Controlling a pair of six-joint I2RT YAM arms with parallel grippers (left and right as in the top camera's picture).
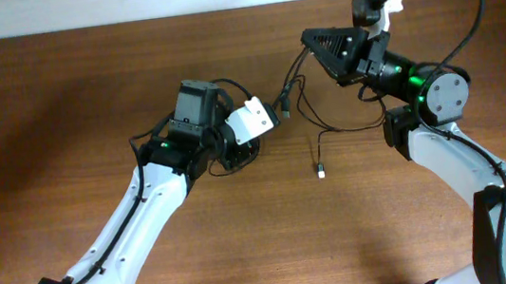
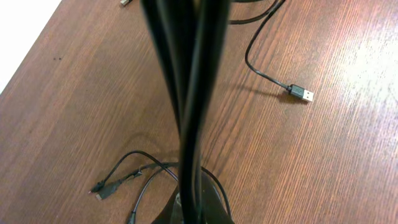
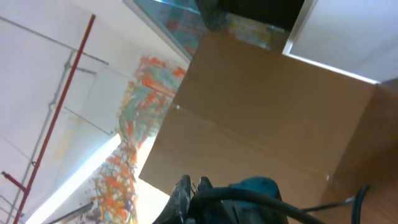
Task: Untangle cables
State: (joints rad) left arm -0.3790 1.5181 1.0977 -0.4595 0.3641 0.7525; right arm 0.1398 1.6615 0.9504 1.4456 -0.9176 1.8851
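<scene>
Cables (image 1: 318,152) sit in the middle of the bench (image 1: 58,107), between my two arms, with part of the bunch lifted off the wood. My left pincer (image 1: 264,117) looks closed on the low end of the bunch: in its wrist view the cords (image 2: 189,93) run as one tight dark band straight up from its fingertips. My right pincer (image 1: 314,44) is raised and tipped upward. I read it as closed on the upper end, though its own camera shows little more than one cord crossing its fingers (image 3: 186,190). The held span therefore runs on a diagonal, from the left pincer up and away to the right one. A loose loop sags below the right pincer. One free strand trails toward me and ends in a USB plug (image 2: 301,94) flat on the bench, nearer the left pincer. Two small plugs (image 2: 102,188) lie just by the left fingertips. I judge that any pull must follow that diagonal.
</scene>
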